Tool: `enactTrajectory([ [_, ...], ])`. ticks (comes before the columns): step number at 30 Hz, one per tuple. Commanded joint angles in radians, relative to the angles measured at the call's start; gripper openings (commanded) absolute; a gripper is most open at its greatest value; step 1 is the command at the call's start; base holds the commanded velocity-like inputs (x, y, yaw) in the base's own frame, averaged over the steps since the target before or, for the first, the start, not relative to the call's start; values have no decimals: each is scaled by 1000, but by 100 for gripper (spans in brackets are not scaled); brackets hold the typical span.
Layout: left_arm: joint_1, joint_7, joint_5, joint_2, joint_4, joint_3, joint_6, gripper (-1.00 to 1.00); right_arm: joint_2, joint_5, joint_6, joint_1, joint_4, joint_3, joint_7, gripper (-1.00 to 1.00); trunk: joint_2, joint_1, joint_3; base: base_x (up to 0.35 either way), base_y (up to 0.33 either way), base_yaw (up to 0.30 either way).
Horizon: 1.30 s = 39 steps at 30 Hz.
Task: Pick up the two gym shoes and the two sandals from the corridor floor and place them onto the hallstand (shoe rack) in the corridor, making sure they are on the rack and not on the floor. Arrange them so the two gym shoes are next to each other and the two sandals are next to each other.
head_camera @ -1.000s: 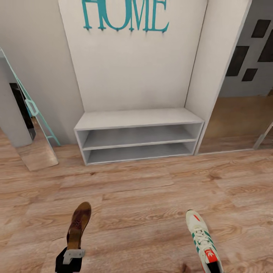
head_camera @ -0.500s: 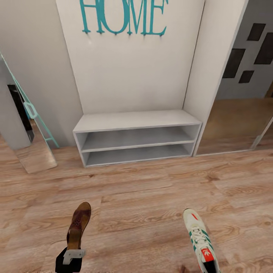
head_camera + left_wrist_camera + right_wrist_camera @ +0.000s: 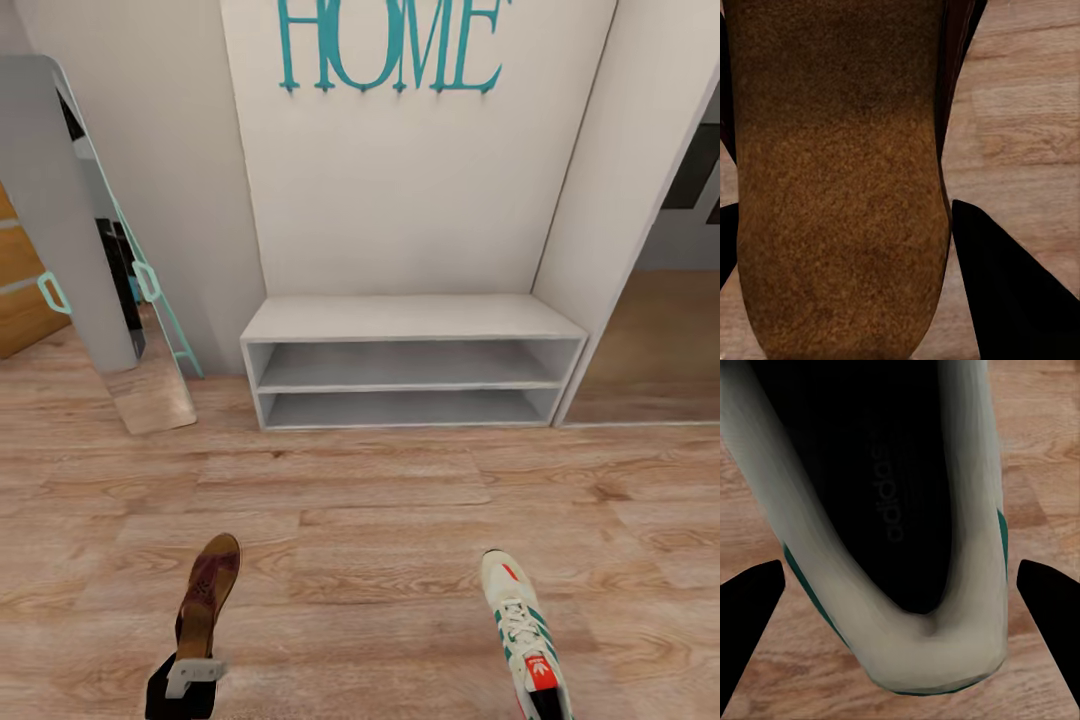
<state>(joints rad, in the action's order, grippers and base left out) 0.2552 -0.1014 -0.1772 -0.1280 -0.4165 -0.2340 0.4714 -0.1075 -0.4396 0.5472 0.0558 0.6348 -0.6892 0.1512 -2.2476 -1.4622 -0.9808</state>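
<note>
Left fingers (image 3: 1005,292) clamp sandal (image 3: 205,600); right fingers (image 3: 750,622) straddle gym shoe (image 3: 520,630), heel cropped, grip unclear.

Big teal serif "HOME" lettering (image 3: 390,45) sits up on the pale grey-white wall panel (image 3: 400,190), letters cut off at the top edge. Off to the left there's a tall grey-framed mirror (image 3: 120,290) leaning against the wall, bottom edge down on the planks, with a teal ladder-looking thing (image 3: 150,285) behind it. On the far right, a glossy brown reflective door panel (image 3: 660,350) stands just beside a plain white upright wall section (image 3: 620,180).
</note>
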Motion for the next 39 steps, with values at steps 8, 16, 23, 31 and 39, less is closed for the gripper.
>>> enactTrajectory([
  [8, 1, -9, -4, -1, 4, -8, 3, -100, -3, -13, 4, 1, 6, 0, 15, -100, 0, 0, -1, 0, 0, 277],
  [16, 1, -8, -4, 1, -1, -8, 4, -100, -3, -99, 5, 1, 1, 116, 9, -100, 0, 0, -1, 0, 0, 278],
  [23, 1, -8, -4, 1, -2, -8, 4, -100, -2, -105, 5, 1, 0, 126, 6, -100, 0, 0, -2, 0, 0, 277],
  [31, 1, -9, -5, 1, -2, -7, 2, -100, -1, -101, 5, 1, 2, 124, 4, -100, -56, -30, -30, 0, 0, 278],
  [39, 0, -9, -6, 1, 0, -6, 4, -100, -1, -100, 5, 1, 4, 123, 4, -100, -70, -38, -40, 0, 0, 278],
])
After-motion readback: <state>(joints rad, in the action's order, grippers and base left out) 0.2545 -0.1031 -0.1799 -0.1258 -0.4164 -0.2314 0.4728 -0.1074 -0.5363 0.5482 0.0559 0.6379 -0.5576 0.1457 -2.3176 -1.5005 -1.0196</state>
